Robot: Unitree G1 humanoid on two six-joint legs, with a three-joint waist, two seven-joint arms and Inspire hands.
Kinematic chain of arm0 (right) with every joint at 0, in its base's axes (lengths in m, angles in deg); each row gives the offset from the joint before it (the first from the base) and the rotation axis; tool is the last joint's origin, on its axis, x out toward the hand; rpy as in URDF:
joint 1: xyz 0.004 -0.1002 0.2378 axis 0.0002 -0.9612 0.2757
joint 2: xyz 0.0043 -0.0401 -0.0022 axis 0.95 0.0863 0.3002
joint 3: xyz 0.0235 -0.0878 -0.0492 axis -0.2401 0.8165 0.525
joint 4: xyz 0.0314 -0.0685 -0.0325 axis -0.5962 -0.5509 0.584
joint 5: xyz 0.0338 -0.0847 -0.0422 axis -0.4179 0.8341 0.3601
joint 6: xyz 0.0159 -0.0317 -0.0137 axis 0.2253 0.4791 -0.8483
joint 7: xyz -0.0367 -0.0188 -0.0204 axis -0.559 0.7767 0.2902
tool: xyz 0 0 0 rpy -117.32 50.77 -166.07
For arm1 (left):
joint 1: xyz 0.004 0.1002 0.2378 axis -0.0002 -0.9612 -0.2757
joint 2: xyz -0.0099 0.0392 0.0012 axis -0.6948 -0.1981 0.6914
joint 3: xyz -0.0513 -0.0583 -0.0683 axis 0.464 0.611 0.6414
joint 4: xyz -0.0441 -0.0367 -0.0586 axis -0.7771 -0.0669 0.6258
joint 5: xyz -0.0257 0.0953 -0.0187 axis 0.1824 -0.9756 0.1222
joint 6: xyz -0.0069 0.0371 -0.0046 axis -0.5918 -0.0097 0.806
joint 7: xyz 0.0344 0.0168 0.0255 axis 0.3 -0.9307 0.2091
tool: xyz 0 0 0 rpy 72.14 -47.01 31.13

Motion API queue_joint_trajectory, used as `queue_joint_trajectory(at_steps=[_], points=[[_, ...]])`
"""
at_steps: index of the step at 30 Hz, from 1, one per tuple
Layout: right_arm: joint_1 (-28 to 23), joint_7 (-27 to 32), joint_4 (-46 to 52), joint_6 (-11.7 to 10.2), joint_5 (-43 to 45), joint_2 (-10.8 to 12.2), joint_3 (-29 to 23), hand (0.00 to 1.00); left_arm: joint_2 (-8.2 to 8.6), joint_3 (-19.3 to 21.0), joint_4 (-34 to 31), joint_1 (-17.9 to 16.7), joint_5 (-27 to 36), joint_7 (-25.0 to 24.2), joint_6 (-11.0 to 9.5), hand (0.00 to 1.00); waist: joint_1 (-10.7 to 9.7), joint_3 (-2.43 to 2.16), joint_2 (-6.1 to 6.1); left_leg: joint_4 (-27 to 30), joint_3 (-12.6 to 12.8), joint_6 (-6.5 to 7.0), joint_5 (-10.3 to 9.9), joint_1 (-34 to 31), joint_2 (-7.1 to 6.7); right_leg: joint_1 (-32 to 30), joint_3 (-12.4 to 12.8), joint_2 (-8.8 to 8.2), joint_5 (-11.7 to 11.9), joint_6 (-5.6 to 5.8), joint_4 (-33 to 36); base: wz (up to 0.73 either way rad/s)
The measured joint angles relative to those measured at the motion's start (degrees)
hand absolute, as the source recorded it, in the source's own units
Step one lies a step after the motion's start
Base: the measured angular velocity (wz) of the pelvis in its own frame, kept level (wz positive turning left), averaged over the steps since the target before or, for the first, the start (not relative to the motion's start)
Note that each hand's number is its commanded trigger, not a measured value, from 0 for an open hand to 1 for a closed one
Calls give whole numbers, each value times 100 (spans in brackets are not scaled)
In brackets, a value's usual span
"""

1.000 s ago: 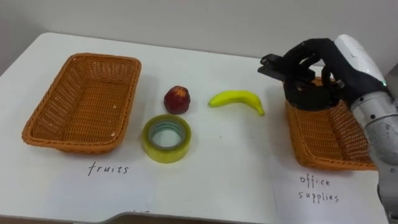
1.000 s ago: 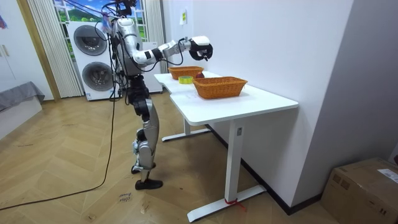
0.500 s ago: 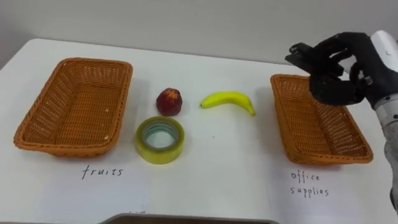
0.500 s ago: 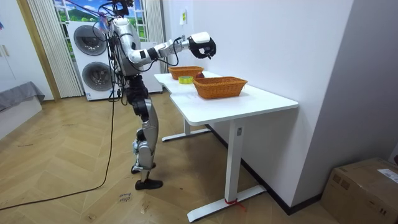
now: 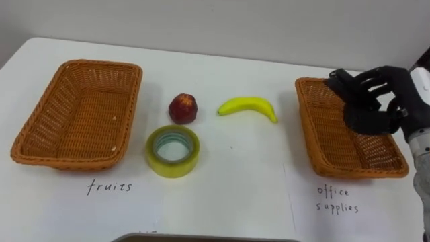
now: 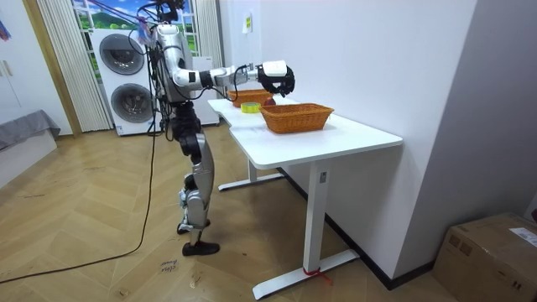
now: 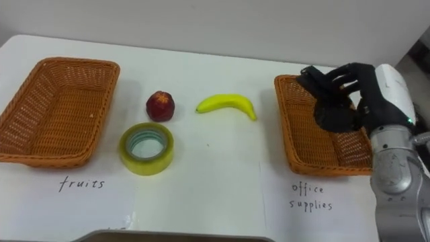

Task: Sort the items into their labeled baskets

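The right robot hand [image 5: 373,104] is hovering over the far end of the office-supplies basket [image 5: 322,144] at the desk's [image 5: 235,191] 3 o'clock side. Its fingers are closed around a dark item, probably staged for a release into the basket. The tape roll [image 5: 173,149] is lying mid-desk, with the apple [image 5: 183,107] at its 12 o'clock and the banana [image 5: 247,106] at its 2 o'clock. The fruit basket [image 5: 80,114] is sitting empty at 9 o'clock. The white desk is standing against a wall [image 6: 352,50] on a parquet floor [image 6: 101,252], with stacked washing machines [image 6: 126,101] behind the robot.
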Motion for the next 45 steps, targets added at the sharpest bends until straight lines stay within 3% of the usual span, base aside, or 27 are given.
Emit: queue_joint_trajectory(at_steps=[26,28,29,30,31,45], points=[[-129,-164,-462,-3,156,1,38,100,-22,5,-207,-2,-8,-69,-39,0,48,15,-11,-5,9,-1,0,10,2,39,22,10,1,0,-81,0],[-195,-226,-462,-3,155,0,50,83,-26,6,-207,2,-8,-72,-39,0,47,15,-12,-4,9,-1,0,12,3,41,23,9,1,0,-73,0],[-227,-277,-462,-2,156,0,53,58,-26,6,-208,2,-9,-77,-39,0,47,15,-12,-3,9,-1,0,13,4,42,24,9,2,0,-69,0],[-241,-290,-462,-2,156,1,55,17,-26,6,-208,2,-8,-82,-39,0,47,15,-12,-3,9,-1,0,14,4,41,25,8,2,-1,-68,0],[-268,-318,-462,-2,156,0,54,0,-27,6,-208,1,-9,-91,-39,0,47,13,-13,-3,9,-1,0,15,4,42,27,9,2,-1,-65,0],[-302,-401,-461,-2,156,0,54,0,-31,6,-208,3,-8,-176,-39,0,51,6,-33,5,10,-1,0,18,4,48,33,12,3,-3,-68,0]])
